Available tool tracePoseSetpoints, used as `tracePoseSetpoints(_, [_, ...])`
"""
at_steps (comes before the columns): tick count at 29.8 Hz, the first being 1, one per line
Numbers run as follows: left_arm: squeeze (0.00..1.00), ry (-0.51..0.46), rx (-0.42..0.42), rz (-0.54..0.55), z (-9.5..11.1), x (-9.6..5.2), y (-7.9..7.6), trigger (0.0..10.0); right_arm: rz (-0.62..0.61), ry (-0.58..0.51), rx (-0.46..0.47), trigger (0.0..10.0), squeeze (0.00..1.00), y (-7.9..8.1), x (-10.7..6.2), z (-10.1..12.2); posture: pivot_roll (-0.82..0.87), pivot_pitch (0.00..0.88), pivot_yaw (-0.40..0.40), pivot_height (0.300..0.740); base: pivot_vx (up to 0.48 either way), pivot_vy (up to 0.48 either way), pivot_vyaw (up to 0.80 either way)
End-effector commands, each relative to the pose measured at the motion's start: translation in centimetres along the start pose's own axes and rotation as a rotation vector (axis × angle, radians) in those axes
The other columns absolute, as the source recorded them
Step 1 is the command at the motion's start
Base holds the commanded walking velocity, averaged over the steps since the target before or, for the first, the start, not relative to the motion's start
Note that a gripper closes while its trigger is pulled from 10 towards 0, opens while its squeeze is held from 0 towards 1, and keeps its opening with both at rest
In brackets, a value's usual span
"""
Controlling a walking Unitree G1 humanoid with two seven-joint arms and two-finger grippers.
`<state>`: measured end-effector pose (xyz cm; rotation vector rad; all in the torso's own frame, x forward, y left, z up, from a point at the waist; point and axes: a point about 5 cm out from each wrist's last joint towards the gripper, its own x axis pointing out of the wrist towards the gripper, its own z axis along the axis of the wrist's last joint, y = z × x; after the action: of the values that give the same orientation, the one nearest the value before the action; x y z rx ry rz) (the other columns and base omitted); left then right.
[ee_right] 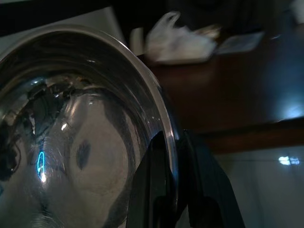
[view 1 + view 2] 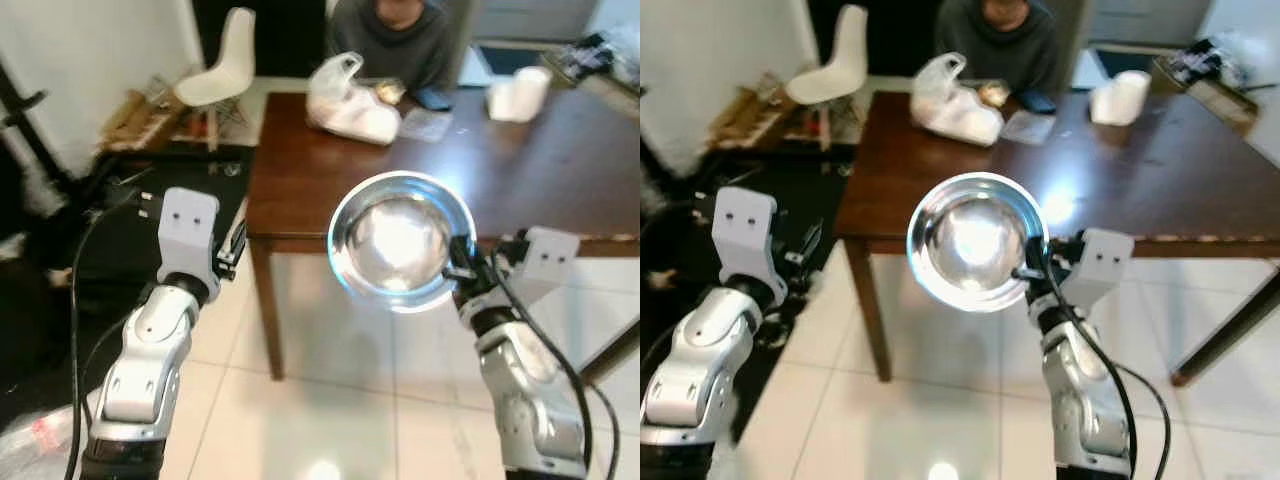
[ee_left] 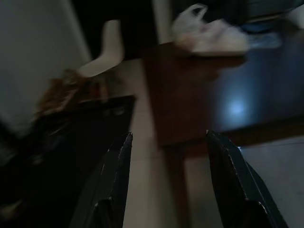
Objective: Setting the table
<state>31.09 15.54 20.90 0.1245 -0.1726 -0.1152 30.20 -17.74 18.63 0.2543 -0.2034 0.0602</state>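
Left eye view: a steel bowl [image 2: 402,240] is pinched by its rim in the right gripper [image 2: 462,268] — held just short of the table [image 2: 560,170] edge, table ahead. Left gripper [image 3: 166,156] is carried open, empty — beside the table's corner.

We hold our right gripper [image 1: 176,190] raised at the right, fingers clamped tight across a thin rim. Our left gripper [image 3: 168,183] hovers at the left, fingers spread apart, gripping nothing.
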Motion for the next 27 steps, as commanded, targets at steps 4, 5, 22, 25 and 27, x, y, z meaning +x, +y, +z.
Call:
tracePoseSetpoints(4, [0.00, 0.015, -0.004, -0.020, -0.28, 0.10, -0.37, 10.0, -0.023, -0.019, -0.002, 10.0, 0.00, -0.48, -0.21, 0.18, -0.10, 0.000, 0.103, 0.740, -0.071, 0.000, 0.00])
tracePoseSetpoints(5, [0.00, 0.021, -0.002, -0.027, -0.37, 0.10, -0.48, 10.0, -0.024, -0.019, 0.000, 10.0, 0.00, -0.48, -0.14, 0.19, -0.10, 0.000, 0.104, 0.740, 0.000, 0.000, 0.00])
tracePoseSetpoints(22, [0.00, 0.050, 0.001, -0.052, -0.83, -0.05, -0.82, 10.0, -0.041, -0.013, 0.016, 10.0, 0.00, -0.84, 0.08, 0.11, -0.09, 0.000, 0.101, 0.740, 0.000, 0.000, -0.70])
tracePoseSetpoints(25, [0.00, 0.058, -0.002, -0.050, -1.01, -0.21, -0.85, 10.0, -0.040, -0.008, 0.017, 10.0, 0.00, -0.86, 0.09, 0.05, -0.09, 0.000, 0.099, 0.740, 0.000, 0.000, -0.79])
tracePoseSetpoints(27, [0.00, 0.060, -0.003, -0.049, -1.05, -0.24, -0.85, 10.0, -0.040, -0.007, 0.017, 10.0, 0.00, -0.85, 0.08, 0.03, -0.09, 0.000, 0.099, 0.740, 0.000, 0.000, -0.79])
